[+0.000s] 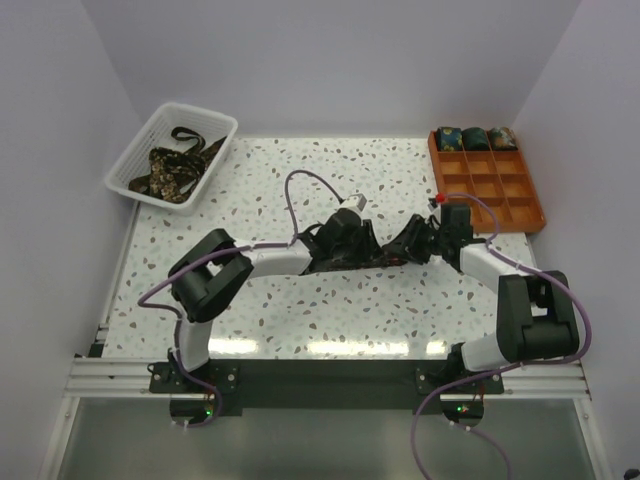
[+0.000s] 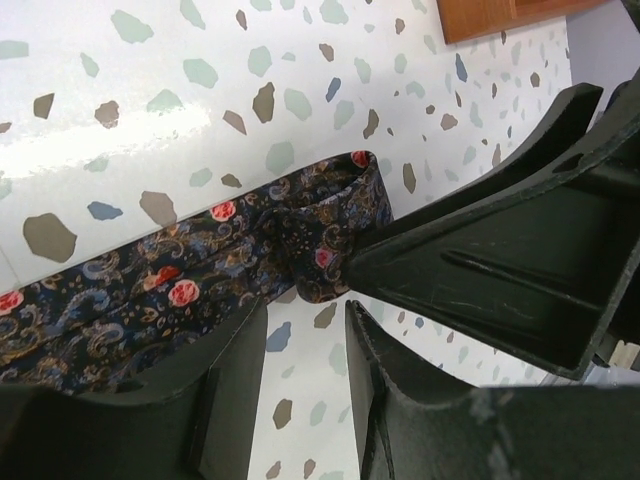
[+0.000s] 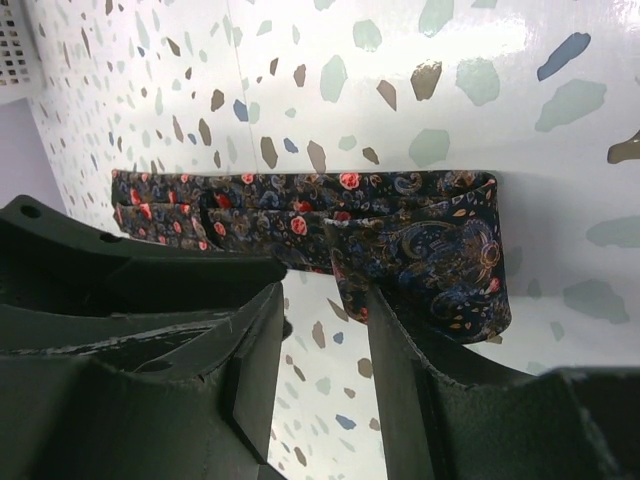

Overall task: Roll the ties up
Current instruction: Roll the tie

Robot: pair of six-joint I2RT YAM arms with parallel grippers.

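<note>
Across the middle of a white tabletop flecked with grey, brown and blue chips (image 1: pixel 400 310) lies a long dark necktie printed with red flowers and blue paisley (image 1: pixel 385 258), stretched flat between the two arms. Glare from overhead light streaks the glossy surface near the front edge. Plain pale walls (image 1: pixel 340 60) close the table in at the back and on both sides.

At the far left corner sits a white mesh basket (image 1: pixel 128 158), tilted against the wall, with a tangle of dark patterned ties (image 1: pixel 172 170) inside. At the far right corner an orange gridded tray (image 1: pixel 510 195) holds three small rolled ties (image 1: pixel 475 138) side by side in its back row. A silver slotted rail (image 1: pixel 110 378) runs along the near edge, and purple cables (image 1: pixel 300 185) loop over the arms.

The left gripper (image 2: pixel 303 320) has its jaws parted, bare table showing in the gap and the necktie's flat length passing just beyond its tips. The right gripper (image 3: pixel 322 295) also stands parted, low over the necktie's folded end, which bunches against one finger (image 3: pixel 420 400). From the left wrist, that fold curls at the tip of the right arm's black finger (image 2: pixel 480 270).
</note>
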